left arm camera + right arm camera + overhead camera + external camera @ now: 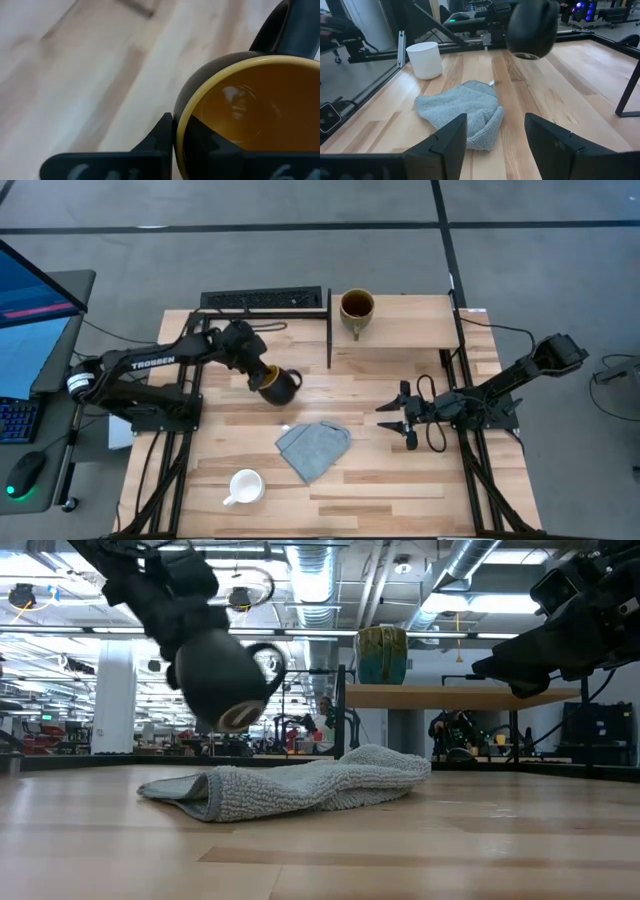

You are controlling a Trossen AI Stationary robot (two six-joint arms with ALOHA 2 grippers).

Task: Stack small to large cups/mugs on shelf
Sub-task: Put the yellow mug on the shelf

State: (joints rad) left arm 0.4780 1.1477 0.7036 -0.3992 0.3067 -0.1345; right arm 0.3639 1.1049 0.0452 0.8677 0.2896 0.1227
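My left gripper (262,376) is shut on the dark mug with yellow-orange inside (279,385), lifted above the tabletop left of the shelf; it also shows in the low view (222,680) and the right wrist view (532,25). The olive-tan mug (357,308) stands upright on its base on the light-wood shelf (410,325). The white mug (245,486) stands on the tabletop near the front edge. My right gripper (402,418) is open and empty at the table's right, right of the grey-blue cloth (314,446). My left gripper holds the dark mug by its rim (179,131), one finger (155,142) outside the wall and one inside the yellow-orange hollow. The mug is lifted clear of the table and tilted, its mouth toward the gripper and its bottom (236,718) slanting down.
A black metal upright (329,330) borders the shelf's left edge. The grey-blue cloth lies crumpled mid-table. A keyboard (262,300) lies at the far edge. Bare planks lie between the cloth and the shelf.
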